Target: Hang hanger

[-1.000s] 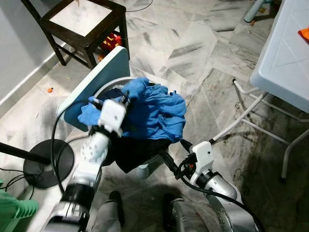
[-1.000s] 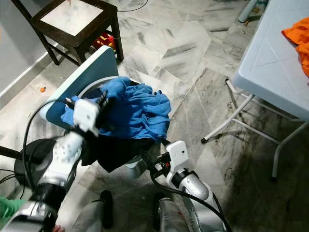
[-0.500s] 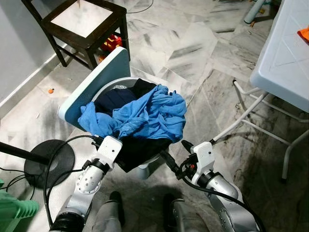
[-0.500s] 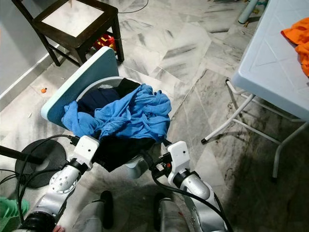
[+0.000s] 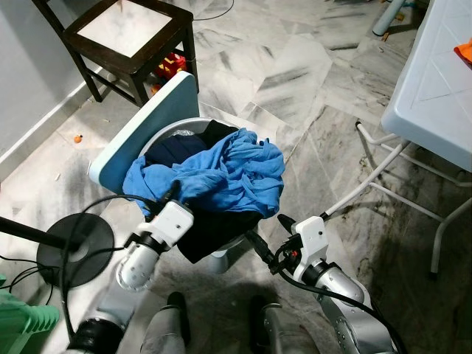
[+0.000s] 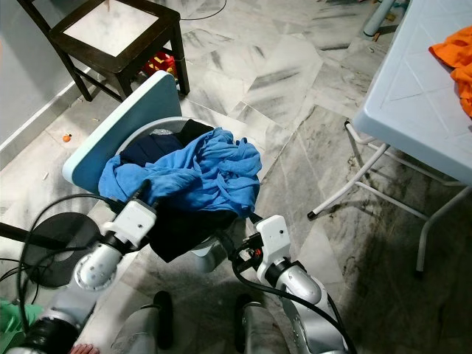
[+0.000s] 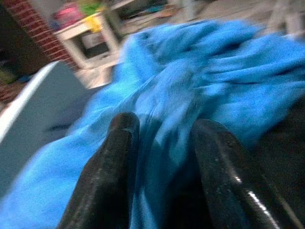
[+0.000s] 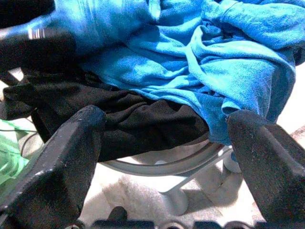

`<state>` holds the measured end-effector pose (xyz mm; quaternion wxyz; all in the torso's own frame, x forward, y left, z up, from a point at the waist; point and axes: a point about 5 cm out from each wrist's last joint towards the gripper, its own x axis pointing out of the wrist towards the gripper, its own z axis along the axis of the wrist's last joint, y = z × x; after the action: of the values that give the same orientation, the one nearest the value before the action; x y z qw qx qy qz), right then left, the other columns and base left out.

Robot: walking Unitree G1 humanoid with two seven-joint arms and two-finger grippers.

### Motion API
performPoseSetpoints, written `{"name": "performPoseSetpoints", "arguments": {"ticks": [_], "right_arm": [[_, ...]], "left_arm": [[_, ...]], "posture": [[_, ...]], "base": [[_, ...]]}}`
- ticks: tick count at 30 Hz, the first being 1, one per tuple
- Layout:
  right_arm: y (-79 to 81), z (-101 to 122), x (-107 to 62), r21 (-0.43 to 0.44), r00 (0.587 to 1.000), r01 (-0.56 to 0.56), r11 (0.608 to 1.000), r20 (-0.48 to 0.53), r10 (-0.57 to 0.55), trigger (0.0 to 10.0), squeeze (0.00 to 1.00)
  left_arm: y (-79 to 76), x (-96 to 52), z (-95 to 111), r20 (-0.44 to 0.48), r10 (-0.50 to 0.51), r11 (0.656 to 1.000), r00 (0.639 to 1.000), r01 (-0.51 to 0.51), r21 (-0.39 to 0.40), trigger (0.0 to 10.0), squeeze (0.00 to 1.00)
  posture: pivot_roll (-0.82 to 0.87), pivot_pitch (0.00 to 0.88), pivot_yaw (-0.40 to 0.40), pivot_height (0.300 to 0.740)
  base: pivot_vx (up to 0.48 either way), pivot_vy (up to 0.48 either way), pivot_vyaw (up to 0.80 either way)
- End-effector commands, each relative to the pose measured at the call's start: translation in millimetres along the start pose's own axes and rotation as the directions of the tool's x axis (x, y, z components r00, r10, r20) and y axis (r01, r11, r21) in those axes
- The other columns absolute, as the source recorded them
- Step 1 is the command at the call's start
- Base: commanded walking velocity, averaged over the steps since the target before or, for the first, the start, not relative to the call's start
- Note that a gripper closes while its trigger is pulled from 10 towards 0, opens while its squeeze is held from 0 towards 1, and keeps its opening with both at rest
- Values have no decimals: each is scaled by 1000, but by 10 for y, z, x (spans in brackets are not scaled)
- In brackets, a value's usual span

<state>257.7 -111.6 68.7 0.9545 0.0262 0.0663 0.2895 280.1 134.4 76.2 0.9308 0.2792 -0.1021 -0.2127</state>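
The left gripper (image 5: 168,198), fingers apart, reaches the blue garment (image 5: 221,173) heaped on the chair (image 5: 140,133); the right gripper (image 5: 267,237) waits open nearby; no hanger visible, so grasping cloth likely comes next.

Readable text: none; no letters, numbers or signs can be read in any view
Brands and labels: none can be made out on the clothes, the basket, the table or the robot's arms
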Motion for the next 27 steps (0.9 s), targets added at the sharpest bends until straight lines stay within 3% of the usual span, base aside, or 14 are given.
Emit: {"name": "performPoseSetpoints", "arguments": {"ticks": [1, 2, 3, 4, 5, 6, 7, 8, 12, 17, 27], "right_arm": [[21, -86, -38, 13, 1000, 0, 1000, -26, 1, 10000, 0], [22, -86, -37, 13, 1000, -1, 1000, -26, 1, 10000, 0], [22, -86, -37, 13, 1000, -1, 1000, -26, 1, 10000, 0], [23, -87, -38, 13, 1000, -1, 1000, -26, 1, 10000, 0], [23, -88, -39, 14, 1000, -1, 1000, -27, 1, 10000, 0], [24, -89, -41, 14, 1000, -1, 1000, -27, 1, 10000, 0], [25, -95, -44, 16, 1000, 0, 1000, -29, 1, 10000, 0], [26, -98, -46, 16, 1000, -1, 1000, -30, 2, 10000, 0], [42, -108, -49, 13, 999, -10, 1000, -34, 11, 10000, 0], [55, -109, -37, 14, 999, -14, 1000, -33, 15, 10000, 0], [64, -110, -33, 10, 999, -16, 1000, -33, 16, 10000, 0]], "left_arm": [[-79, -76, 0, 1, -38, 999, 999, 38, 16, 10000, 1000], [-90, -107, -21, -14, -34, 999, 999, 34, 18, 10000, 686], [-99, -128, -36, -25, -32, 999, 999, 32, 19, 10000, 686], [-102, -155, -53, -35, -26, 1000, 999, 26, 15, 10000, 169], [-86, -190, -68, -47, -8, 1000, 999, 8, 18, 10000, 353], [-72, -212, -75, -54, 5, 1000, 999, -4, 21, 10000, 353], [-46, -242, -73, -58, 26, 1000, 998, -25, 13, 10000, 906], [-27, -254, -66, -57, 41, 999, 998, -40, 16, 10000, 1000], [62, -301, -39, -72, 120, 993, 990, -120, -1, 10000, 1000], [27, -321, -30, -95, 130, 990, 987, -134, -42, 10000, 1000], [33, -82, -3, -149, 132, 967, 980, -160, -197, 10000, 1000]], "posture": [[-15, 327, -49, 740], [-15, 327, -49, 740], [-15, 327, -49, 740], [-14, 329, -49, 740], [-14, 332, -50, 740], [-14, 332, -49, 740], [-14, 332, -49, 740], [-11, 335, -52, 740], [-6, 337, -54, 740], [-5, 338, -54, 740], [-14, 336, -51, 740]], "base": [[0, 0, 0], [0, 0, 0], [0, 0, 0], [0, 0, 0], [0, 0, 0], [0, 0, 0], [0, 0, 0], [0, 0, 0], [0, 0, 0], [0, 0, 0], [0, 0, 0]]}}
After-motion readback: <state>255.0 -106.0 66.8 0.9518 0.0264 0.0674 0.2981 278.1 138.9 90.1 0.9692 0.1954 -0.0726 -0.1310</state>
